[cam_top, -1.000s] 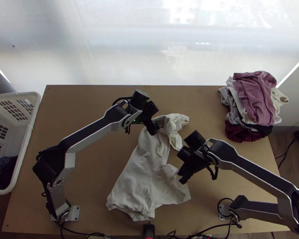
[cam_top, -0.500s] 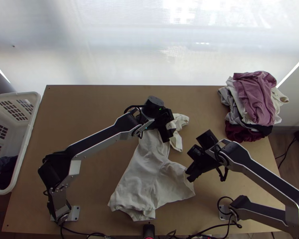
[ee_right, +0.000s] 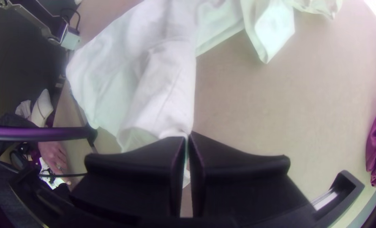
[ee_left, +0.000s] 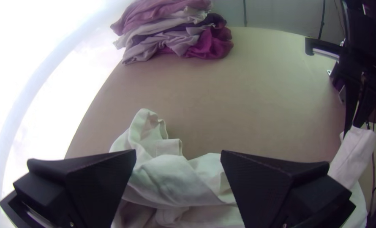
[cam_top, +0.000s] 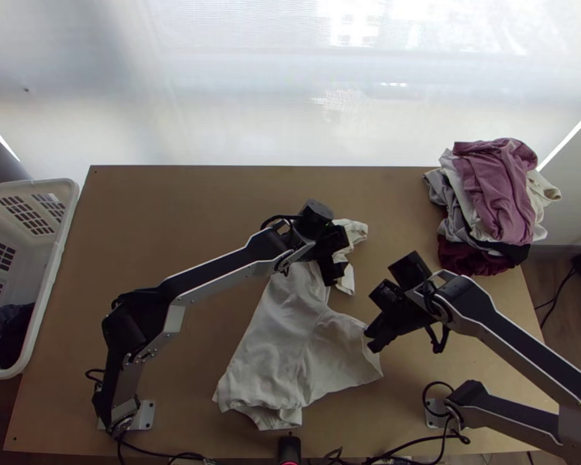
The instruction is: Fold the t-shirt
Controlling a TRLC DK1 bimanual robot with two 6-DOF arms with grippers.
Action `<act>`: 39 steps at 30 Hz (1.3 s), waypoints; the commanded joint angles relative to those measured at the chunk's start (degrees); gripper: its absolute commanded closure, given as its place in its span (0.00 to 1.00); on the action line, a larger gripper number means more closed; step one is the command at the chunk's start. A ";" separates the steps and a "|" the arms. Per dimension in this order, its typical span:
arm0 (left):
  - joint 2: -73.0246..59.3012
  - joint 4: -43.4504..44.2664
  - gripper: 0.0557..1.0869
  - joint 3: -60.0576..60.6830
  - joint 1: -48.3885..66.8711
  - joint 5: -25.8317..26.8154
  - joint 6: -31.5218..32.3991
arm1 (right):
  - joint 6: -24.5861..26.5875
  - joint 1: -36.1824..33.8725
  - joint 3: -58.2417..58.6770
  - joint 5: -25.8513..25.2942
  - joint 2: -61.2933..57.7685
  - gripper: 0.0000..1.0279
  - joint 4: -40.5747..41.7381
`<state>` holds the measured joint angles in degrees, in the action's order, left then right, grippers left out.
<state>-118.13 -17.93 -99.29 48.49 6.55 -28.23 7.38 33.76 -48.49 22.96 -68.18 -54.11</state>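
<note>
Because the off-white cotton t-shirt (cam_top: pixel 279 333) lies askew down the middle of the light wooden counter (cam_top: pixel 159 209), the step in hand looks like straightening it before any proper fold. Its body is loosely spread toward the near edge, while the far end (ee_left: pixel 167 177) is bunched and twisted. The right claw (ee_right: pixel 188 137) is pressed together on an edge of the cloth at the shirt's right side, drawing that part out toward the right. The left claw (ee_left: pixel 178 158) is spread wide, its two fingers on either side of the rumpled far end; whether the part between them is collar or sleeve I can't fairly say.

To do this well, I would lower the left claw until both fingers straddle a real edge, then close on one or two layers rather than the whole lump (a fat pinch only folds the creases in). With both ends gripped, the pull should be slow and even, low over the counter, so that the twist opens without dragging the near hem askew. The right claw should anchor its edge meanwhile; let go too soon and the side will probably slump back. Soft knit like this likely stretches before it slides, so gentle tension and a short smoothing sweep would serve better than a tug.
</note>
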 commanded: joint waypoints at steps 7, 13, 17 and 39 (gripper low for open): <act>-5.45 2.03 0.71 -4.60 -4.02 -2.24 -3.06 | 0.09 -0.36 -0.73 -0.02 0.77 0.97 -1.09; -5.54 -0.17 0.96 -7.77 -7.01 -3.82 -1.13 | 0.18 -0.54 -0.99 -0.02 1.12 0.97 -1.79; -3.78 -3.34 0.96 -8.64 -10.08 -3.73 0.45 | 0.18 -0.71 -1.34 -0.02 1.21 0.97 -1.79; 24.87 -20.91 0.96 -8.56 -33.20 -3.73 3.79 | 6.16 -27.69 -27.36 -0.02 1.56 0.97 -9.17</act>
<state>-100.99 -34.13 -107.79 22.68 2.79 -24.84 11.31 16.25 -65.17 22.94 -65.98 -61.82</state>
